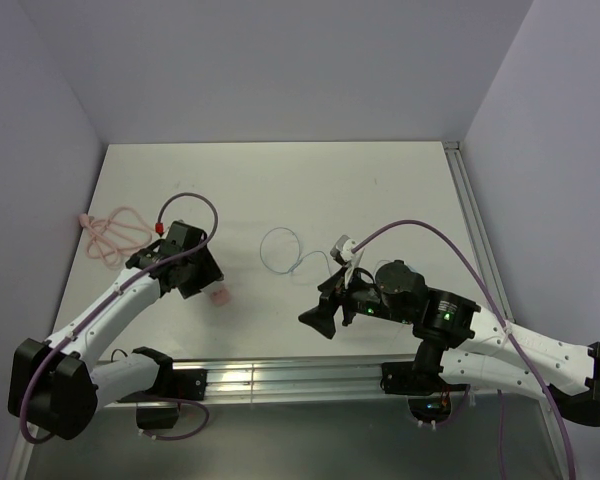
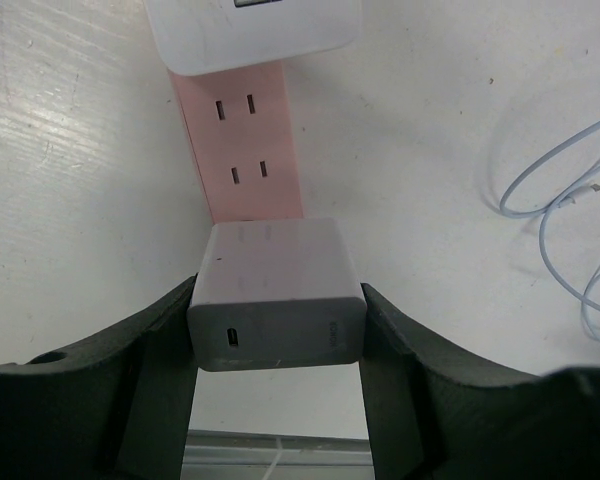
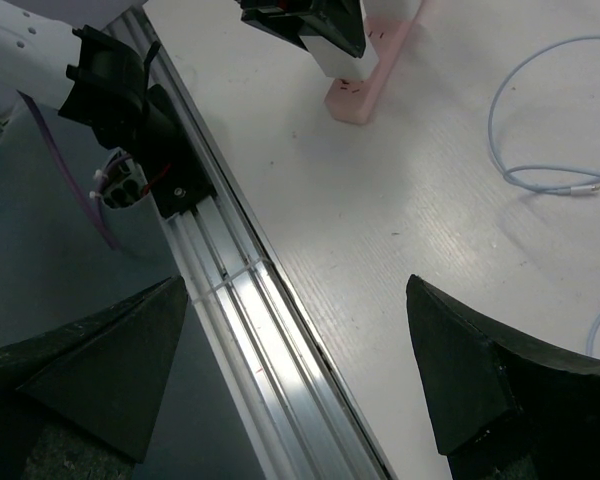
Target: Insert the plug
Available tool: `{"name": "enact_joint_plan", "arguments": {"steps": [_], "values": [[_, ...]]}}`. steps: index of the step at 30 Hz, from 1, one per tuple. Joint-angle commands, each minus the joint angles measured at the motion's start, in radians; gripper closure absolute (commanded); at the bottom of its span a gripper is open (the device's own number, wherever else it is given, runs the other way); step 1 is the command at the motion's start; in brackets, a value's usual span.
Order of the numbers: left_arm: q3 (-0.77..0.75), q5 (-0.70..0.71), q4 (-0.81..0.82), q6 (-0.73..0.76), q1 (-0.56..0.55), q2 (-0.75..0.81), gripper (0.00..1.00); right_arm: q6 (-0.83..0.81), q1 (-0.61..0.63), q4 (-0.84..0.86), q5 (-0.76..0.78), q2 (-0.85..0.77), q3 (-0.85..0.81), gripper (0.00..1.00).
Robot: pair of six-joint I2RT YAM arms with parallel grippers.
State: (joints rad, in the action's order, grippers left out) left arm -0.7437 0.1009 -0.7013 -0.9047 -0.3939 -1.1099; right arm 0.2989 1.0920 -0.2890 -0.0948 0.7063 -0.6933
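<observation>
Top view, left arm: I am seeing the left gripper (image 1: 205, 280) hanging low over the near end of the pink socket strip (image 1: 219, 295), its jaws closing on something pale that I am not making out from here.
Top view, right arm: the right gripper (image 1: 325, 305) is hovering above the tabletop (image 1: 280, 180) near the front rail (image 1: 250, 378), jaws spread and carrying nothing.
Top view, wire: a thin whitish wire (image 1: 263, 250) is lying in a loop between the two arms. Its tip is too small to pick out here.
Left wrist, grip: the jaws are clamping the flanks of a white charger block (image 2: 275, 290), with its small port (image 2: 235, 336) facing the camera. I cannot tell whether the block is seated in the strip.
Left wrist, wire: the wire's tip is lying free on the tabletop off to the right, well apart from the port.
Right wrist: the fingers (image 3: 470, 370) are standing wide apart, and the wire's tip is lying ahead, untouched.
Step in hand: I am judging that the left arm is inserting the charger into the pink socket strip.
Next move: the left gripper is needing to finish pushing the charger into the strip, then open and let go.
</observation>
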Motion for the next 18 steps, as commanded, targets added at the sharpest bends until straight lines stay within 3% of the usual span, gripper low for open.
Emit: {"name": "enact_joint_plan", "arguments": {"steps": [1, 8, 18], "values": [[0.009, -0.009, 0.042, 0.015, -0.002, 0.002, 1.0, 0.0, -0.004, 0.047, 0.003, -0.008, 0.001, 0.03], [0.004, -0.02, 0.034, 0.0, -0.002, -0.024, 1.0, 0.003, -0.004, 0.044, 0.004, -0.011, 0.002, 0.03], [-0.019, 0.014, -0.102, -0.072, -0.006, -0.054, 1.0, 0.002, -0.006, 0.05, 0.001, -0.007, 0.003, 0.03]]}}
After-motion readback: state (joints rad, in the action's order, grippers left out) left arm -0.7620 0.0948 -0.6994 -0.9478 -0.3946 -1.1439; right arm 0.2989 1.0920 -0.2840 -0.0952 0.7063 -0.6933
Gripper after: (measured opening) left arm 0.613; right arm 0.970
